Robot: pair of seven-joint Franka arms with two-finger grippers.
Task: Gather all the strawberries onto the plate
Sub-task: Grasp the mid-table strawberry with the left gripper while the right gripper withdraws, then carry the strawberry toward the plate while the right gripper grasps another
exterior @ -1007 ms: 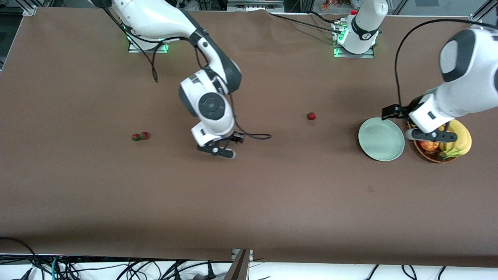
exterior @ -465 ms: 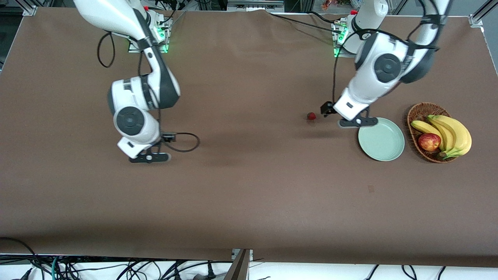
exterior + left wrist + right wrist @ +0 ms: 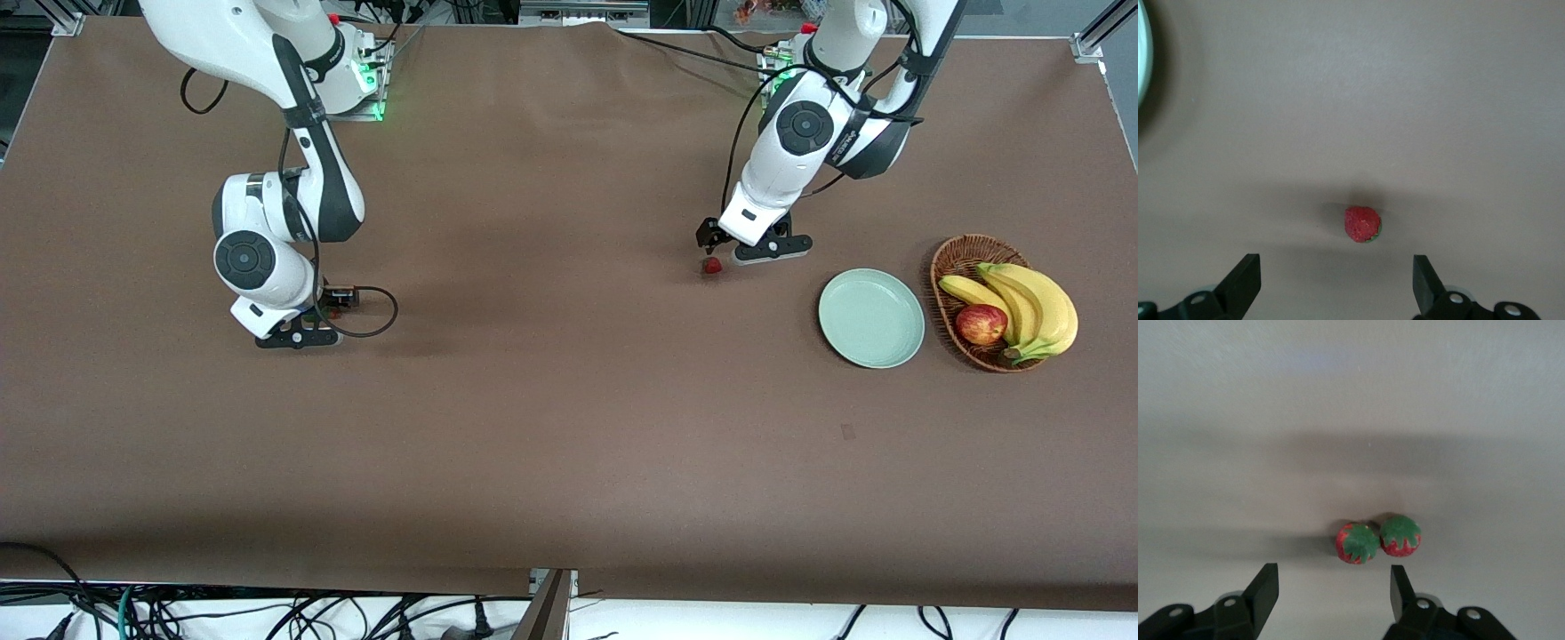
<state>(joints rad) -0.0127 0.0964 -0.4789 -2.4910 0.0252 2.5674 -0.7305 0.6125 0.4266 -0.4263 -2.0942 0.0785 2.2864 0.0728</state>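
Note:
One strawberry (image 3: 711, 265) lies alone on the brown table, between the middle and the pale green plate (image 3: 871, 318). My left gripper (image 3: 770, 252) hangs open well above the table beside this berry. In the left wrist view the berry (image 3: 1362, 223) lies just ahead of the open gripper (image 3: 1335, 283). Two more strawberries (image 3: 1357, 543) (image 3: 1401, 535) lie touching, green tops up, just ahead of my open right gripper (image 3: 1332, 590). In the front view the right gripper (image 3: 298, 338) is low over them and mostly hides them. The plate holds nothing.
A brown wicker basket (image 3: 949, 262) with bananas (image 3: 1031, 307) and a red-yellow apple (image 3: 981, 324) stands beside the plate, toward the left arm's end of the table. The plate's rim shows in the left wrist view (image 3: 1142, 60). A black cable loops beside the right gripper.
The right arm swung from the table's middle to the pair of strawberries. The left arm moved from over the basket, past the plate, to the lone strawberry.

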